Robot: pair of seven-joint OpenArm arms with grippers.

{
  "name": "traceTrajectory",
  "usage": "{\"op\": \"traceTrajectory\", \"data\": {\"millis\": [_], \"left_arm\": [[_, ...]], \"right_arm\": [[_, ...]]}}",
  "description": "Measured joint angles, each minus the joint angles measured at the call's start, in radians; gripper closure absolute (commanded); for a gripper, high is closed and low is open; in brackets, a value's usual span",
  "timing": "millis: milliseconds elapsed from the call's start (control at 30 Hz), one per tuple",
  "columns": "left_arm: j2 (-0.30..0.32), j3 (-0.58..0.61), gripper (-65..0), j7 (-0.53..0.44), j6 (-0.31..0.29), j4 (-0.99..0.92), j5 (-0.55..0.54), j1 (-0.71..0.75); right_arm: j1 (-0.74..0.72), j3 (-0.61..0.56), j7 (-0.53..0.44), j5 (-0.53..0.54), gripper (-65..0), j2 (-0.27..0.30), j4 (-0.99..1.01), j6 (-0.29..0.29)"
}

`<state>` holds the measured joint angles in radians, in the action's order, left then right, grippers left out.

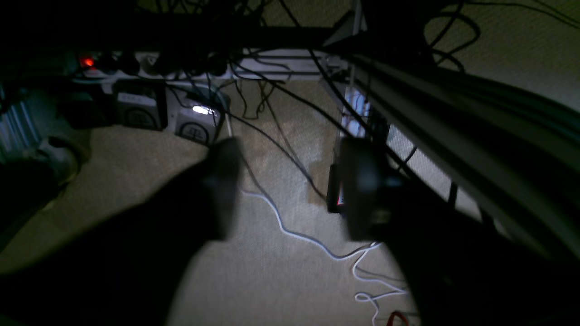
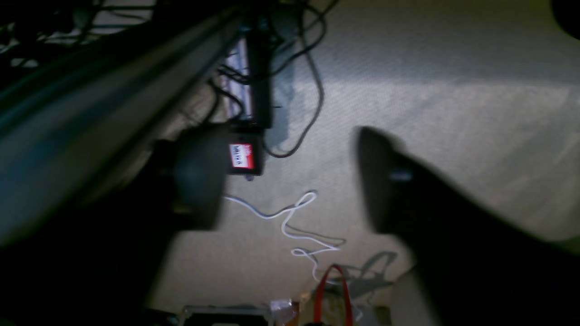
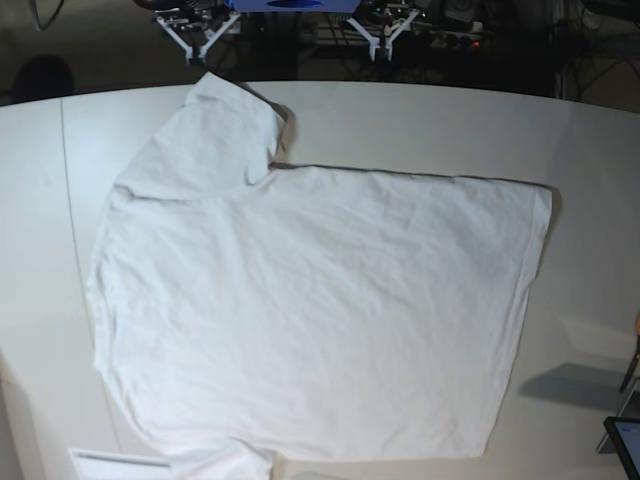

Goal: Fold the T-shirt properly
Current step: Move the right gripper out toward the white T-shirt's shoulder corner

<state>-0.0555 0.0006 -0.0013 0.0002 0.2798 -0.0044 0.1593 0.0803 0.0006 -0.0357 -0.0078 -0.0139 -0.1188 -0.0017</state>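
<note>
- From the base view I see the T-shirt (image 3: 310, 300) spread flat on the tabletop (image 3: 590, 130), white on off-white, lightly wrinkled.
- One short sleeve (image 3: 215, 130) points toward the far edge of the tabletop; the hem side reaches toward that view's right, and the near edge of the shirt runs to the bottom of the picture.
- Both pincers show in the base view; they sit beyond the far edge, well apart from the shirt.
- My left pincer (image 1: 290, 190) has its two dark fingers spread wide with nothing between them; through the gap I see carpeted floor (image 1: 272, 271), a white cable (image 1: 308, 237) and a power strip (image 1: 181, 65) with a red light.
- My right pincer (image 2: 290, 181) is likewise spread wide and empty, with carpet, a loose white cable (image 2: 294, 222) and a small black box with a red label (image 2: 242, 156) below it.
- Both wrist cameras look at the floor beside a dark frame rail (image 1: 453, 122); no cloth shows in either, so the shirt is out of both pincers' grasp.
</note>
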Motion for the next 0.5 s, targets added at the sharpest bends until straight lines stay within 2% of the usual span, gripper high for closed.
{"op": "traceTrajectory", "data": {"millis": [33,100,167,200,233,267,300,367,500], "left_arm": [[0.001,0.0,-39.6,0.002,0.0,0.0,0.001,0.0],[0.004,-0.003,-33.1,0.003,0.0,0.0,0.0,-0.001],[0.007,-0.008,-14.3,0.0,0.0,0.001,-0.002,-0.003],[0.009,-0.007,-0.5,0.0,0.001,0.002,0.002,-0.003],[0.01,-0.007,0.0,-0.001,0.001,0.002,-0.005,-0.003],[0.01,-0.007,0.0,-0.003,0.001,0.002,0.0,-0.001],[0.01,-0.007,-0.5,-0.002,0.001,0.001,-0.002,0.0],[0.009,-0.006,0.0,0.0,0.001,-0.003,-0.002,0.002],[0.008,-0.006,0.0,0.001,0.0,-0.003,-0.002,0.003]], "right_arm": [[0.012,0.0,-0.019,0.0,-54.6,0.0,-0.005,0.0],[0.041,0.0,-0.067,0.0,-44.5,-0.004,-0.024,0.0],[0.053,0.0,-0.063,0.001,-24.4,-0.008,-0.028,0.001],[0.055,0.003,-0.066,0.003,-12.6,-0.008,-0.029,0.001],[0.055,0.004,-0.068,0.002,-2.6,-0.006,-0.029,0.001],[0.053,0.004,-0.07,0.005,0.0,-0.003,-0.029,0.0],[0.05,0.004,-0.073,0.004,-0.1,0.0,-0.03,0.0],[0.045,0.004,-0.083,0.004,-4.5,0.004,-0.033,0.0],[0.045,0.004,-0.138,0.004,-5.1,0.005,-0.034,0.0]]}}
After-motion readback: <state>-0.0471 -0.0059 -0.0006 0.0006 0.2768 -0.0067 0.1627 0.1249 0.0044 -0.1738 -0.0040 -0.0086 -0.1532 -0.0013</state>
